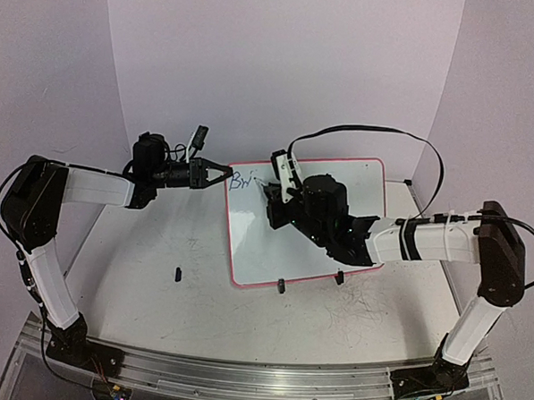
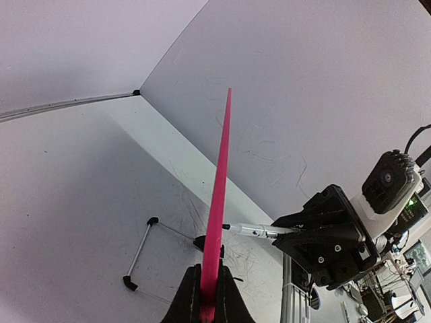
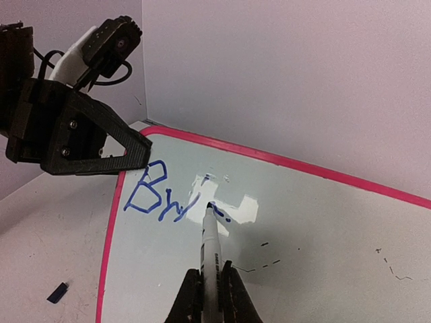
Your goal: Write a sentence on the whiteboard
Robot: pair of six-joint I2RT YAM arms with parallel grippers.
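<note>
The left pincer (image 1: pixel 222 174) is clenched on the pink left rim of the whiteboard (image 1: pixel 357 182), which sits mid-surface (image 1: pixel 148 247). A small dark blue piece (image 1: pixel 179 272) lies on the surface near the board's lower-left corner. In the board's top-left corner the sentence (image 3: pixel 158 195) shows only its first blue letters, roughly "Bri". Just right of them, the right pincer (image 3: pixel 210 289) grasps a marker (image 3: pixel 210 242), with its tip on the board.

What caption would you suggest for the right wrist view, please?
Right gripper holds a marker, tip on the whiteboard beside the unfinished blue sentence; left gripper clamps the rim.
</note>
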